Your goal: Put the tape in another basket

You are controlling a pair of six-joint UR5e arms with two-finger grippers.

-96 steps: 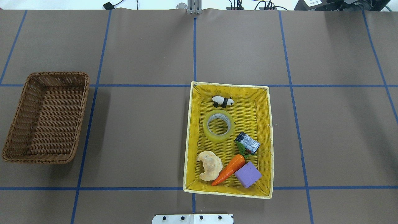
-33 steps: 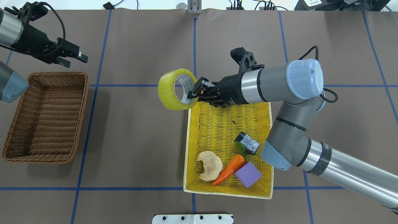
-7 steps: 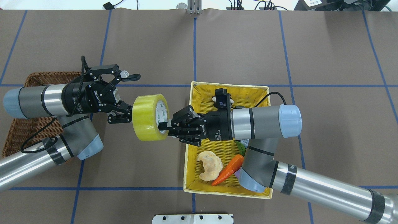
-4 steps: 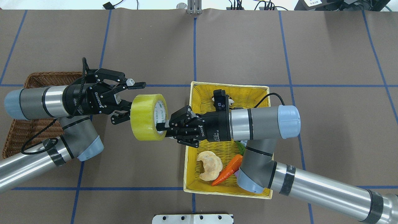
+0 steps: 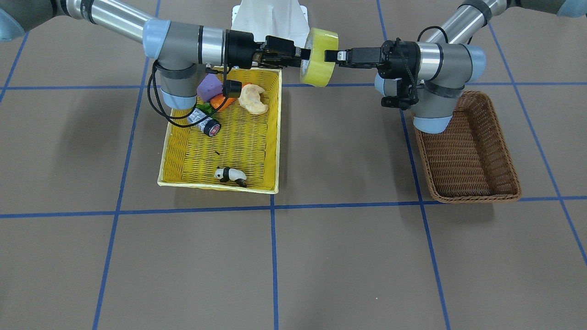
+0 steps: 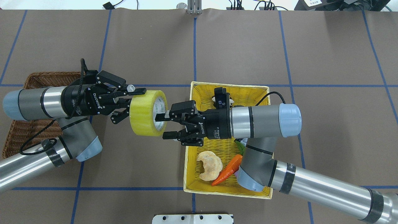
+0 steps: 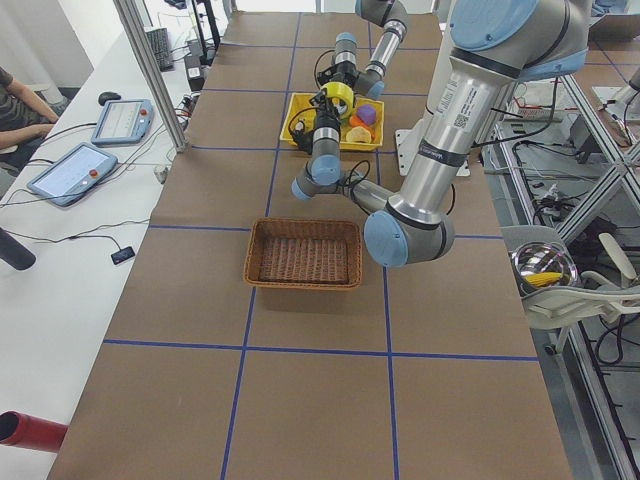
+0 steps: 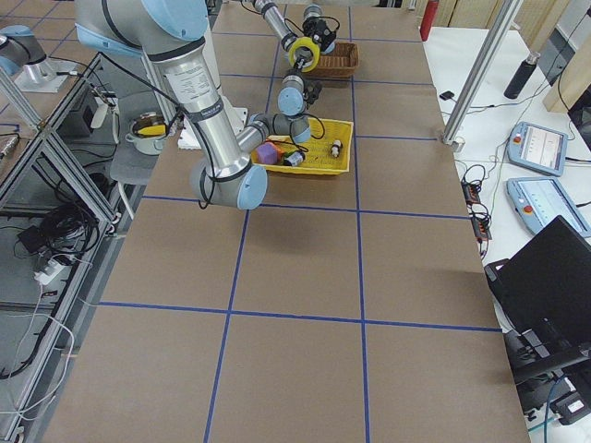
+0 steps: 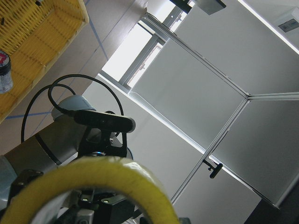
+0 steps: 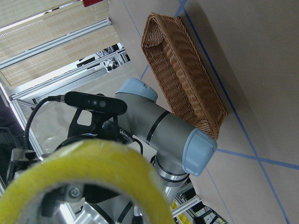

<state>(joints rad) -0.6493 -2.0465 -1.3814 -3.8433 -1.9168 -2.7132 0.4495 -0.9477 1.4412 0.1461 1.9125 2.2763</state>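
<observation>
The yellow tape roll (image 6: pixel 146 112) hangs in the air on edge between the two baskets; it also shows in the front view (image 5: pixel 319 57). My left gripper (image 6: pixel 130 102) is shut on its left side, one finger over the top rim. My right gripper (image 6: pixel 161 126) is open, its jaws apart on either side of the roll's wall on the right. The brown wicker basket (image 6: pixel 34 76) lies at the far left under my left arm, empty in the front view (image 5: pixel 477 198). Both wrist views show the roll close up (image 9: pixel 93 186) (image 10: pixel 93 177).
The yellow basket (image 6: pixel 228 84) lies under my right arm and holds a croissant (image 6: pixel 210 165), a carrot (image 6: pixel 228 169), a purple block (image 5: pixel 210 87), a small can (image 5: pixel 204 123) and a panda figure (image 5: pixel 230 174).
My left gripper closed on the tape's left side. My right gripper, shut on the tape a moment ago, has opened its jaws. The tape shifted slightly up and left.
</observation>
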